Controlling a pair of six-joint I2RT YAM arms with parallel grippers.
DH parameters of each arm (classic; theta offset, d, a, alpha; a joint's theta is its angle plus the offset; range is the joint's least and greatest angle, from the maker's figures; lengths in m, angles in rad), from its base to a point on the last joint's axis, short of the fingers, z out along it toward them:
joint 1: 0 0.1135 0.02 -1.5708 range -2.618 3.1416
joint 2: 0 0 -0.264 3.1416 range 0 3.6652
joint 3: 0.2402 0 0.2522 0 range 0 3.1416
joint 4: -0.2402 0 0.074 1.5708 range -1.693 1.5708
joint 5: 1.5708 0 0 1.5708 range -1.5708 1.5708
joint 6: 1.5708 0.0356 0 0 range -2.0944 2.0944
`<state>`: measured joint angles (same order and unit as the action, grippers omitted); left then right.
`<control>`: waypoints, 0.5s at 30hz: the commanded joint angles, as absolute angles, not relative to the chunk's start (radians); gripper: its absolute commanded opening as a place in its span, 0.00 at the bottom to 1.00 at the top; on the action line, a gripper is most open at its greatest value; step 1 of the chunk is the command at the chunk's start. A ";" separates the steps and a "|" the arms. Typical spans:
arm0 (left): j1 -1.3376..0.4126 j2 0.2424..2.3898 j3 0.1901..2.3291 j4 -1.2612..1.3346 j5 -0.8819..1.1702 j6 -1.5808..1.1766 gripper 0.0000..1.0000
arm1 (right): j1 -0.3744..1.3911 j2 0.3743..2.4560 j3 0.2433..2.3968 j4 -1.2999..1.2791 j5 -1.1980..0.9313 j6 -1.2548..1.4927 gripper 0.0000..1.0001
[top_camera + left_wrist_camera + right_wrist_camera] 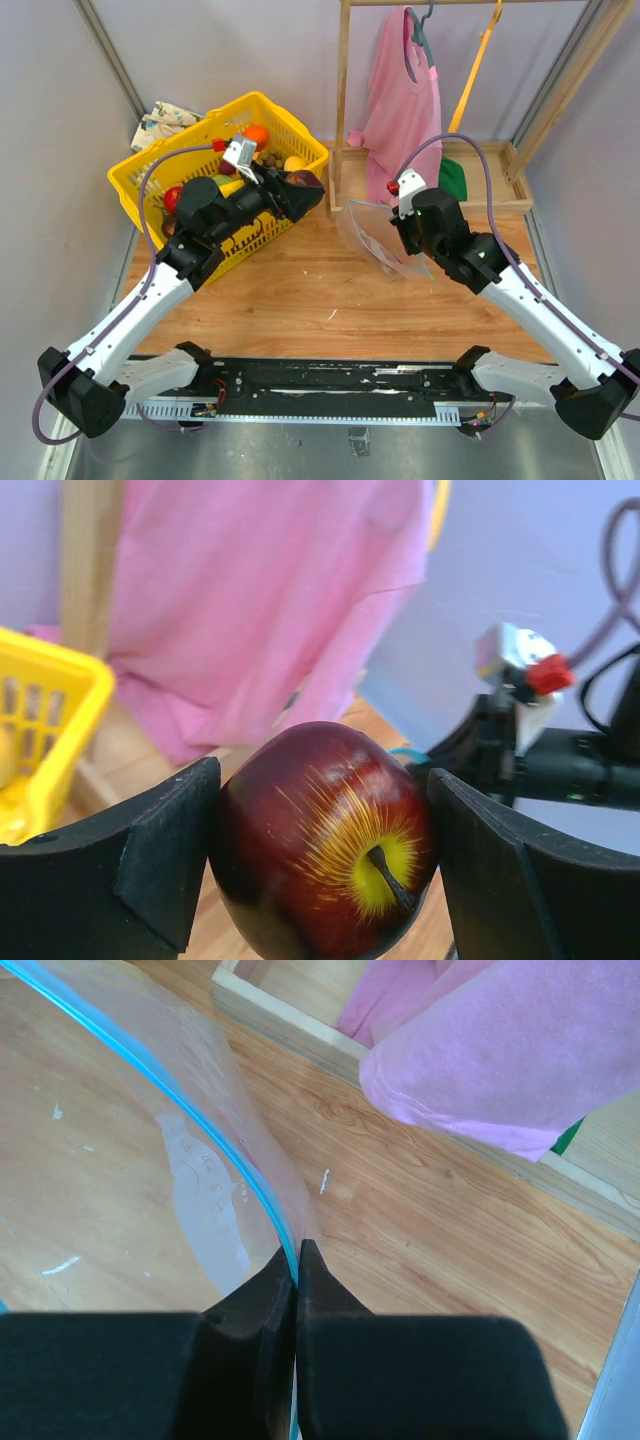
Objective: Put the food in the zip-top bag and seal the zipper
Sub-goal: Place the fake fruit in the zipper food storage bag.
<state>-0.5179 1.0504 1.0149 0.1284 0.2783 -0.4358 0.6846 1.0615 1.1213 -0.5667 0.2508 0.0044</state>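
**Arms and grippers, two units**

White-and-black left arm (150, 300): is reaching forward and rightward. Its black two-finger left gripper (300, 192) is clamping a dark red, yellow-streaked toy apple (320, 850) between both pads.

White-and-black right arm (545, 305): is angling forward and leftward. Its black right gripper (297, 1270) is pinching the rim of a clear, blue-green-edged plastic bag (120, 1160), fingertips pressed together.

No legible text or labels anywhere.

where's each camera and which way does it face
Top external: above, behind the bases, looking down on left arm, right arm, yellow plastic basket, wooden table.
Left wrist: on that arm, facing forward; left gripper clamps a dark red toy apple.
Right wrist: on that arm, facing down; right gripper pinches the edge of the clear plastic bag.
Shared: pink cloth in all three.
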 commanded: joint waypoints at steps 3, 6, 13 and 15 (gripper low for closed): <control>-0.635 1.032 0.979 0.375 0.305 -0.469 0.40 | 0.674 1.070 1.163 -0.572 0.219 0.033 0.01; -0.684 1.054 0.970 0.434 0.303 -0.466 0.40 | 0.673 1.072 1.165 -0.572 0.210 0.040 0.01; -0.776 1.114 0.935 0.548 0.290 -0.466 0.40 | 0.673 1.072 1.168 -0.567 0.192 0.050 0.01; -0.798 1.137 0.933 0.560 0.284 -0.465 0.40 | 0.672 1.074 1.168 -0.566 0.187 0.055 0.01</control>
